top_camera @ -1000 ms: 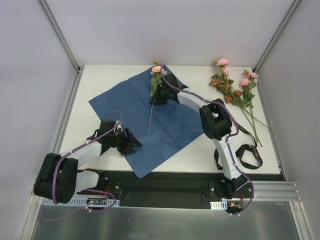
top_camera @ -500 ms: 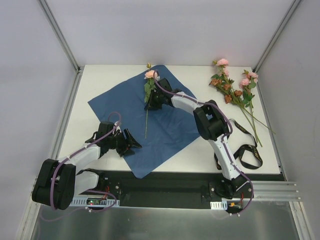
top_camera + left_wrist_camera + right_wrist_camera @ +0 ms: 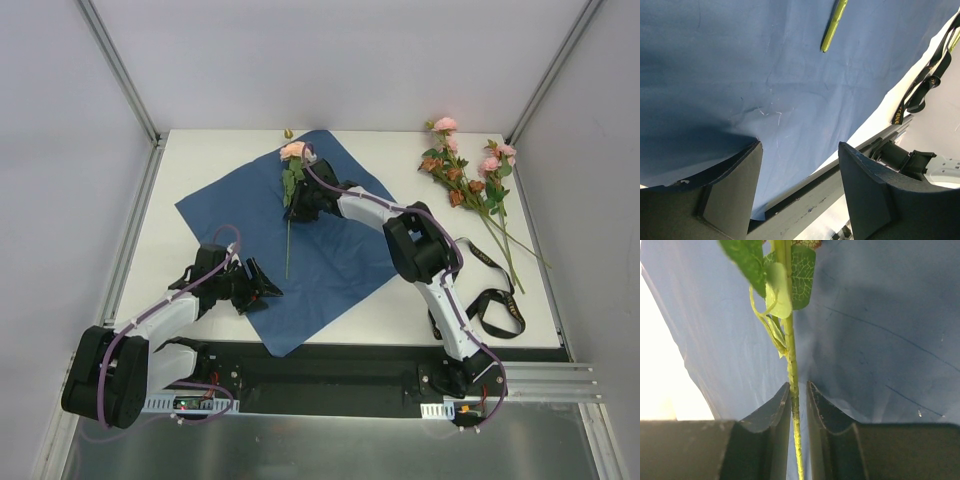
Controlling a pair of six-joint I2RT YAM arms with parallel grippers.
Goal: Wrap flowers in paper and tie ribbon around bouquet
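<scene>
A large blue paper sheet [image 3: 340, 250] is lying as a diamond across the middle of the white tabletop [image 3: 200, 170], one corner reaching toward the far edge. A single pink rose-like flower [image 3: 288, 240] with a thin green stem is lying on the sheet's far half, bloom toward the far edge. The right gripper [image 3: 799, 392] is straddling that stem, its fingers parted only slightly, with a sliver of paper showing beside the stem. The left gripper [image 3: 799, 147] is sitting over the sheet's near left edge, fingers spread wide and holding nothing. A bunch of pink and orange flowers [image 3: 462, 172] is resting by the far right corner, and a long black ribbon [image 3: 900, 112] is lying looped by the near right corner.
</scene>
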